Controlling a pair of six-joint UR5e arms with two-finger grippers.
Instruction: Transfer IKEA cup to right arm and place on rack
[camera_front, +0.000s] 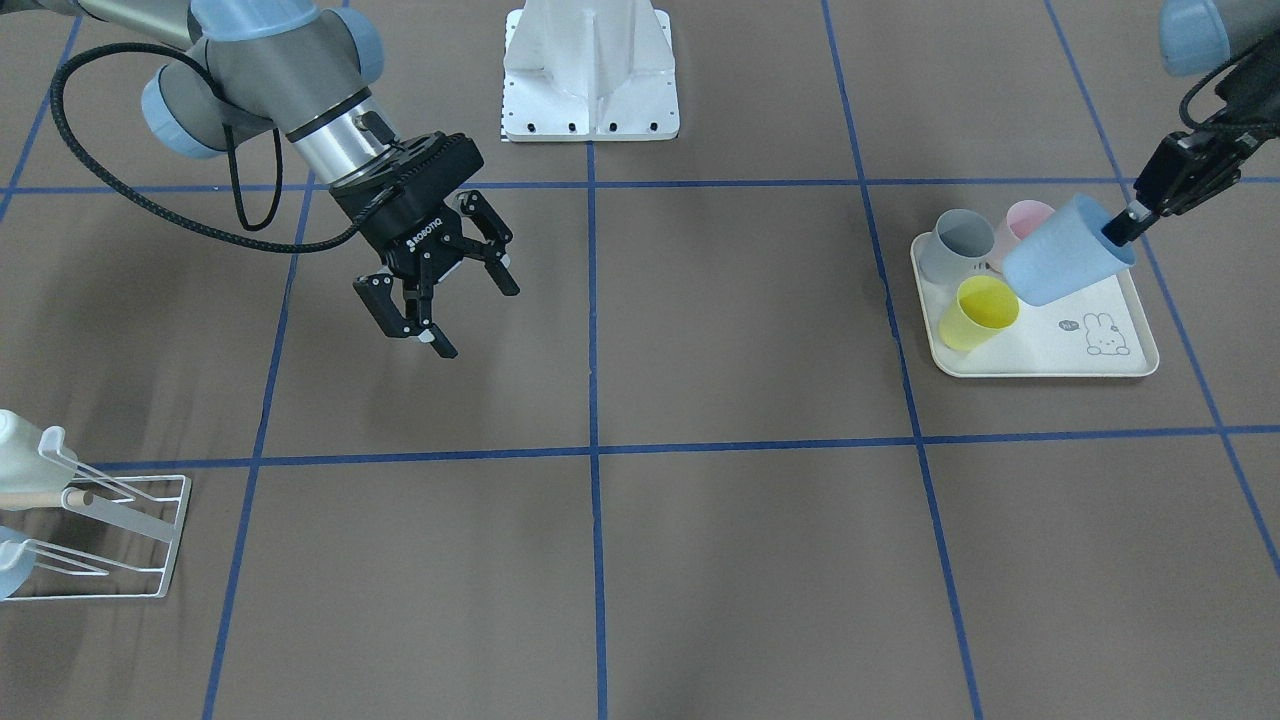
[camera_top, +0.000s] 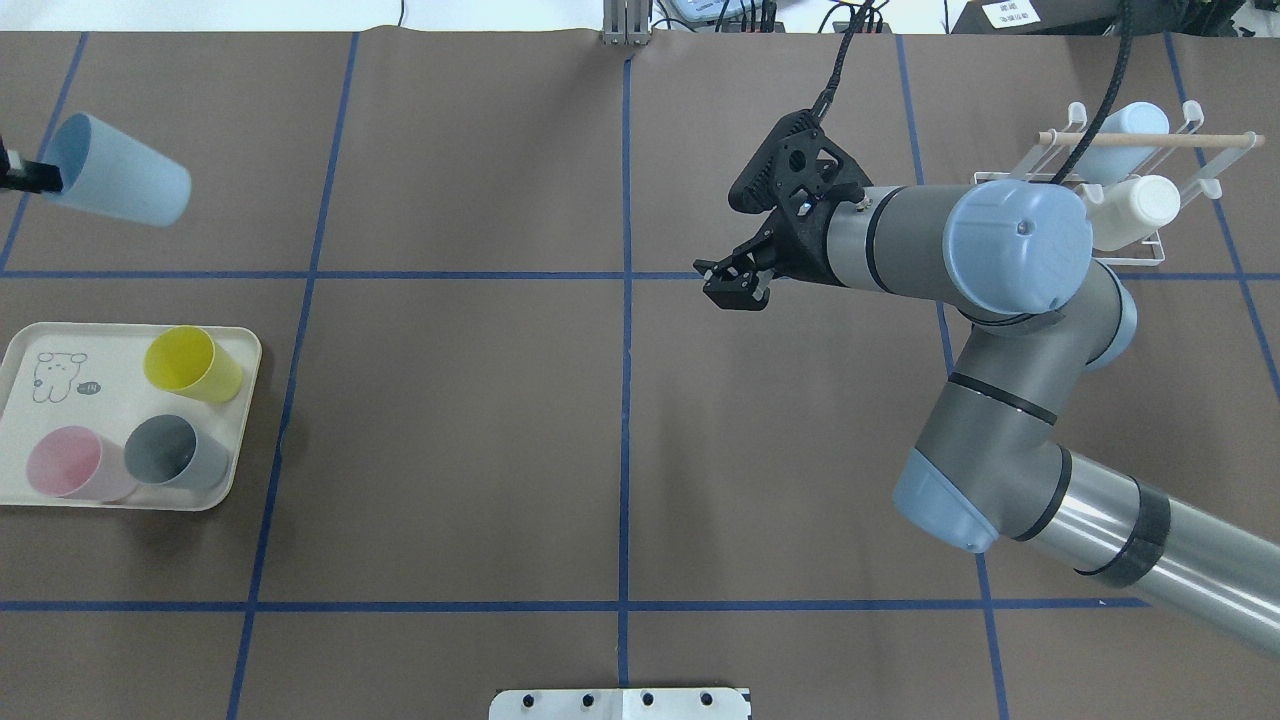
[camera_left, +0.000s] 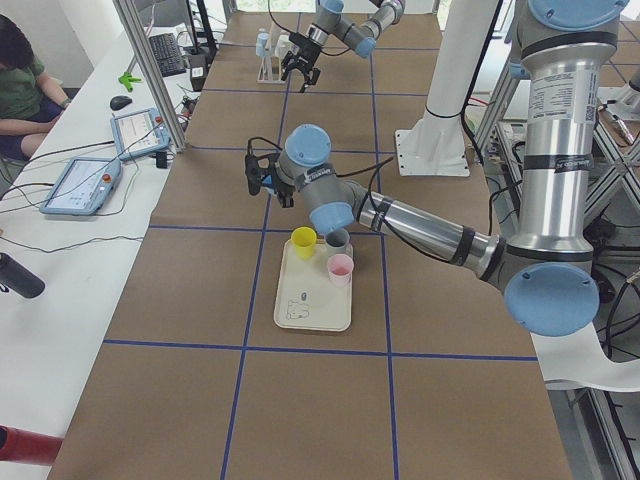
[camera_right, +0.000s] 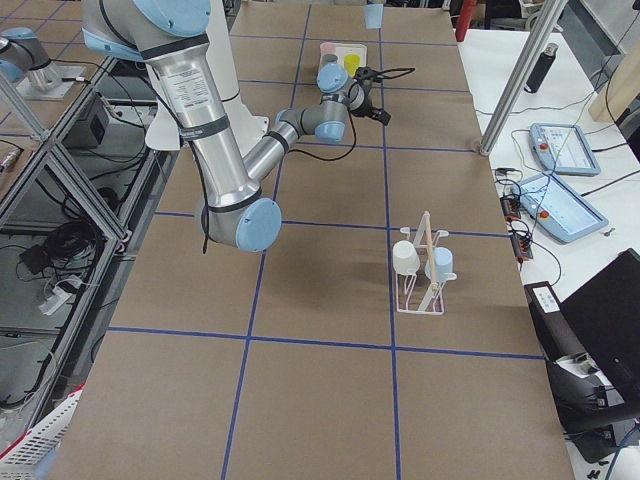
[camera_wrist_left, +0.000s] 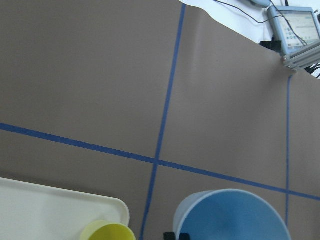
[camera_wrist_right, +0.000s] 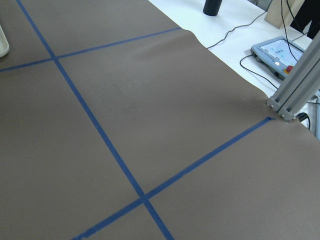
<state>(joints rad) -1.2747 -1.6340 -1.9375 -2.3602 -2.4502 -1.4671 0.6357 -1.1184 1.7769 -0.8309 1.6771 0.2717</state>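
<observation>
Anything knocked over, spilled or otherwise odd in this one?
Nothing stands out. The blue cup hangs tilted in the left gripper, pinched at its rim, clear of the tray. The yellow cup, grey cup and pink cup stand upright on it. The right gripper is open, empty.

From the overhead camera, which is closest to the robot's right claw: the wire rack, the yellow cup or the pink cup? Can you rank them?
1. rack: nearest to the right gripper, on the table's right side.
2. yellow cup: far left, at the upper right corner of the tray.
3. pink cup: farthest, at the tray's lower left.
</observation>
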